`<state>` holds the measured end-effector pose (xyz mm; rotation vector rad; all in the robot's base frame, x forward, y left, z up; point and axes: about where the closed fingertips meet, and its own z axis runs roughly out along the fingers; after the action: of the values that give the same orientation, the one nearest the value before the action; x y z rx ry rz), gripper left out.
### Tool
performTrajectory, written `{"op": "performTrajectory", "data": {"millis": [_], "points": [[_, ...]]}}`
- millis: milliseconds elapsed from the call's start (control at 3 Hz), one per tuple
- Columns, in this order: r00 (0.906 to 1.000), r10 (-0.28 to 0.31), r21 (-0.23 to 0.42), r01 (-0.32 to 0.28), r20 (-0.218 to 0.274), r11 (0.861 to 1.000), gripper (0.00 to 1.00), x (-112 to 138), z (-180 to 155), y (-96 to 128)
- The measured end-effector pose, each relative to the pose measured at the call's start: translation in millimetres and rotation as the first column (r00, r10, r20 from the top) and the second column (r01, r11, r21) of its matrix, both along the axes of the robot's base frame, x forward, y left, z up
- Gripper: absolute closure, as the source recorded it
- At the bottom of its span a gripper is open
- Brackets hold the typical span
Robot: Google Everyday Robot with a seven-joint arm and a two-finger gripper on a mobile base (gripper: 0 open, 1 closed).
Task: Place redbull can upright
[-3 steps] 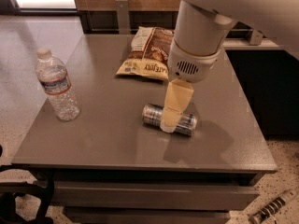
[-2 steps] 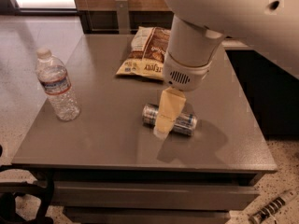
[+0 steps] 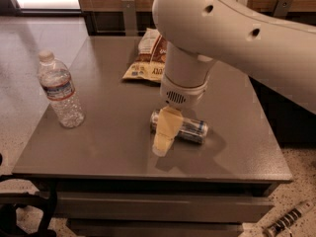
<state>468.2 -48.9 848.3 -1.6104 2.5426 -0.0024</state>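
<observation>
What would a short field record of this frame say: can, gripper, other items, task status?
can: redbull can lying on its side on the grey table
gripper: gripper lowered at the can's left end, overlapping it in the camera view
others: water bottle upright near the left edge; snack bag toward the back
task status: can not yet upright

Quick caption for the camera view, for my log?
Gripper down over the redbull can lying sideways on the grey table; water bottle upright left, snack bag behind.
</observation>
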Motion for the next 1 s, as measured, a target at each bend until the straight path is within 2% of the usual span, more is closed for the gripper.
{"op": "performTrajectory", "data": {"millis": [333,667,1000], "points": [[0.9999,-0.007,-0.025,0.007,-0.008,1.000,0.00,1.4,-15.6,1.2],[1.0000,-0.006,-0.023,0.006,-0.005,1.000,0.27,0.9,-14.1,1.2],[1.0000,-0.006,-0.024,0.006,-0.004,1.000,0.49,0.6,-14.1,1.2]]}}
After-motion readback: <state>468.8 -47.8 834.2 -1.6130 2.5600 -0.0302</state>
